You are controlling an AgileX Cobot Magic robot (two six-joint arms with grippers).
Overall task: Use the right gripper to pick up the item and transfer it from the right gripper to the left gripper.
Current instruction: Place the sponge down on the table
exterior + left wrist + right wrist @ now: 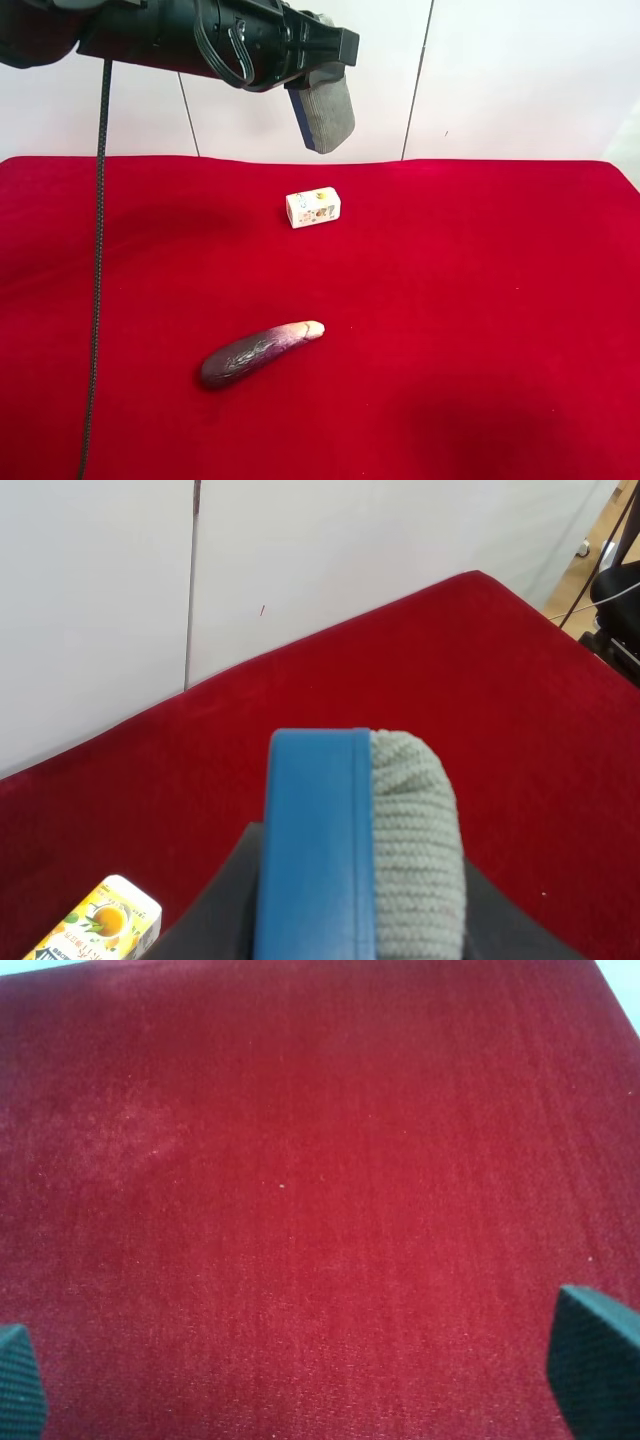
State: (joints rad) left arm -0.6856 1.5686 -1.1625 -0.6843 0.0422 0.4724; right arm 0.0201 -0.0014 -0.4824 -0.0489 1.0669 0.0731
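The item [326, 115], a flat block with a grey felt face and blue backing, hangs from my left gripper [315, 72] on the all-black arm at the exterior high view's top centre, well above the red table. In the left wrist view the item [355, 840] sits edge-on between the dark jaws of the left gripper [360, 925], which is shut on it. My right gripper [310, 1390] is open and empty, its two fingertips [595, 1360] wide apart over bare red cloth. The right arm is out of the exterior high view.
A small white printed box [313, 208] stands on the red cloth [500, 300] below the held item; it also shows in the left wrist view [100, 925]. A purple eggplant [258, 354] lies nearer the front. A black cable [98, 250] hangs down at the left.
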